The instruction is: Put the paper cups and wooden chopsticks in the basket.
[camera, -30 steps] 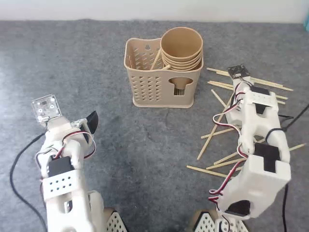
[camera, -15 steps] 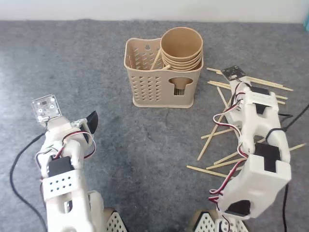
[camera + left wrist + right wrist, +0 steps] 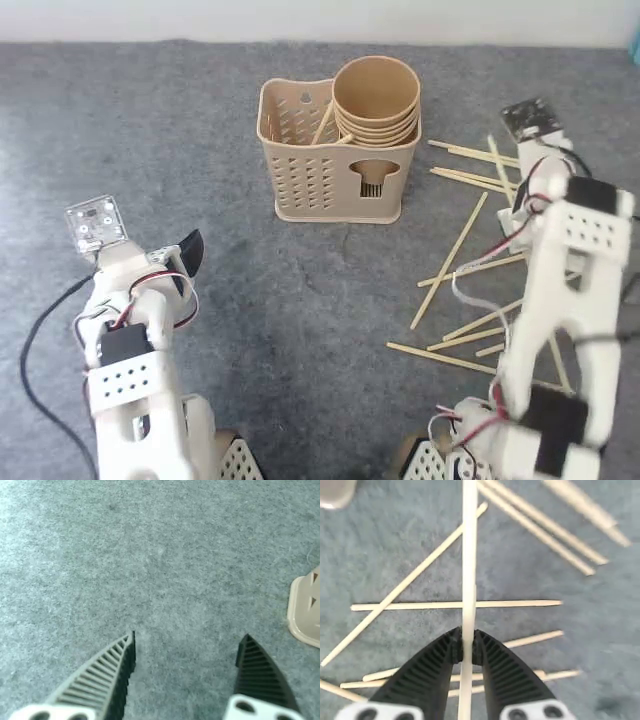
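The right gripper [image 3: 466,642] has its black fingers shut tight on one thin wooden chopstick [image 3: 469,555]. It is above the other loose wooden chopsticks [image 3: 450,261] that lie on the grey felt cover [image 3: 200,130] beside the beige plastic basket with holes [image 3: 300,175]. The brown paper cups [image 3: 376,92] sit stacked inside the basket, and the left gripper [image 3: 187,642] has its fingers wide apart, holding nothing.

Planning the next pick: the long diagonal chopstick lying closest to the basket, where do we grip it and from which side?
Take the diagonal chopstick on the half farther from the arms, coming straight down and closing across the shaft. It lies flat on the mat, and that half is bare; nearer the arms a second chopstick crosses it. The right gripper is shut on a third chopstick.
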`<state>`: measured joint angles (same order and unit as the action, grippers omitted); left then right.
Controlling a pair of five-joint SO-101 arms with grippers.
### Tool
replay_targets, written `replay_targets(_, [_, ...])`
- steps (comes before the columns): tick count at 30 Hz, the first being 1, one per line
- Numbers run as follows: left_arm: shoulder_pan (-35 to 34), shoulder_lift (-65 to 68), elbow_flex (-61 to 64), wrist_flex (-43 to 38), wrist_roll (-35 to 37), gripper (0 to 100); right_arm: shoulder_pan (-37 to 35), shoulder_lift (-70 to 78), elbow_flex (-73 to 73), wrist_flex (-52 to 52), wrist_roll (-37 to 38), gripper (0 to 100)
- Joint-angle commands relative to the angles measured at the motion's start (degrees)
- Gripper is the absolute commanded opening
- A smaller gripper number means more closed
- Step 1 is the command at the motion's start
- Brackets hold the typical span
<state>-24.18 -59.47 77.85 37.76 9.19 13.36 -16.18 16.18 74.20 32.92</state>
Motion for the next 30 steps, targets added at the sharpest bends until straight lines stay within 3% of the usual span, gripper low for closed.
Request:
replay_targets(1, [-0.2, 0.4, -0.5, -1.5, -0.4, 31, 0.3, -13.2, -0.4, 2.0, -2.6, 0.9])
replay_targets(10, [-0.2, 0.4, -0.5, -1.5, -0.4, 31, -5.4, -32.0, -0.5, -4.9, -17.4, 0.9])
replay_targets(20, [-0.2, 0.4, -0.5, -1.5, -0.4, 31, -17.0, -36.3, -0.8, -23.1, -37.7, 0.8])
replay_targets(30, [-0.2, 0.4, -0.5, -1.5, -0.4, 31, -28.5, -36.2, -0.8, -45.6, -46.5, 0.8])
